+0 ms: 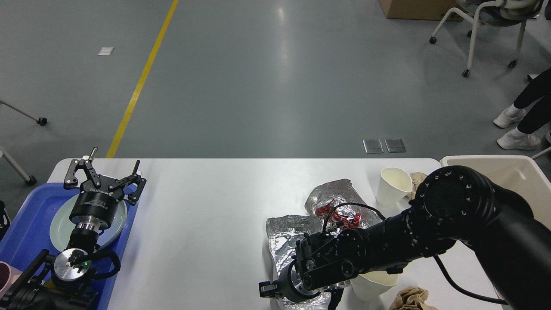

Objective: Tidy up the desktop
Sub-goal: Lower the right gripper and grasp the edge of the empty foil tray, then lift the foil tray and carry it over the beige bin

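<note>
The white desktop (206, 206) carries litter on its right half. A crumpled foil tray (286, 234) stands tilted up near the front edge. My right gripper (301, 297) is low at that tray's near end, one finger on each side of it, shut on the foil. Behind lies a second foil sheet (333, 191) with red wrapping (326, 211). A white paper cup (392, 185) stands farther right. Another cup (372, 286) shows partly under my right arm. My left gripper (105, 170) hangs open and empty over a pale plate (58, 226).
The plate sits in a blue tray (30, 215) at the table's left end. A cream bin (512, 168) stands off the right end. Brown crumpled paper (411, 299) lies at the front right, and more brown paper (416, 178) behind the cup. Chairs and a person's legs are on the floor beyond.
</note>
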